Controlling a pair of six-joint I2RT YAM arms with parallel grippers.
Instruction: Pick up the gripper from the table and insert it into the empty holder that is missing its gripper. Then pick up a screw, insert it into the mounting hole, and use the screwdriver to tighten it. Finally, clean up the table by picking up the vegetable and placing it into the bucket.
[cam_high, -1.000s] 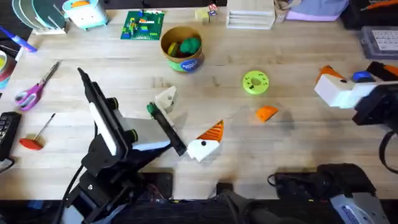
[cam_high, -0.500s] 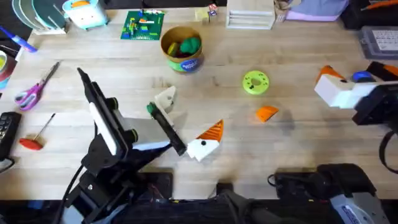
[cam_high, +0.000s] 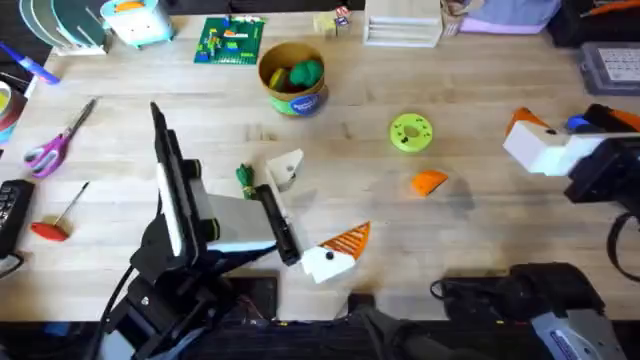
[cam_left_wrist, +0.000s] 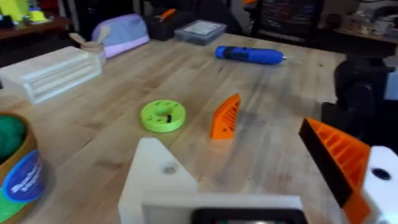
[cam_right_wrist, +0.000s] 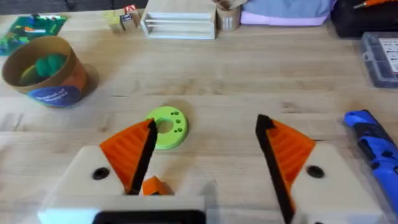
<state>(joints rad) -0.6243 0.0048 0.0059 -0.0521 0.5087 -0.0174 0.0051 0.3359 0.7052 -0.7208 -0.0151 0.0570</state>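
Orange ribbed wedge gripper (cam_high: 429, 182) lies on pale wooden table (cam_high: 480, 250).

Table (cam_high: 480, 250): pale wood, fine grain lines.
Loose fingertip (cam_high: 429, 182): bright orange, ribbed face.
Bare finger base (cam_high: 283, 168): plain white, small dark hole.
Left gripper (cam_high: 318, 210): white, one orange hatched pad with a black edge.
Right gripper (cam_right_wrist: 202, 152): white bases with dark holes, two orange ribbed pads edged in black.
Screwdriver (cam_left_wrist: 249, 55): bright blue, dark tip.
Bucket (cam_high: 293, 79): yellow-tan, blue band; green and yellow toys inside.
Slim vegetable (cam_high: 243, 177): dark green.
Disc (cam_high: 411, 132): lime green, small dark holes.
Scissors (cam_high: 55, 142): purple handles, grey blades.
Thin tool (cam_high: 58, 219): red handle, metal shaft.
Brick plate (cam_high: 231, 40): green with mixed coloured bits.
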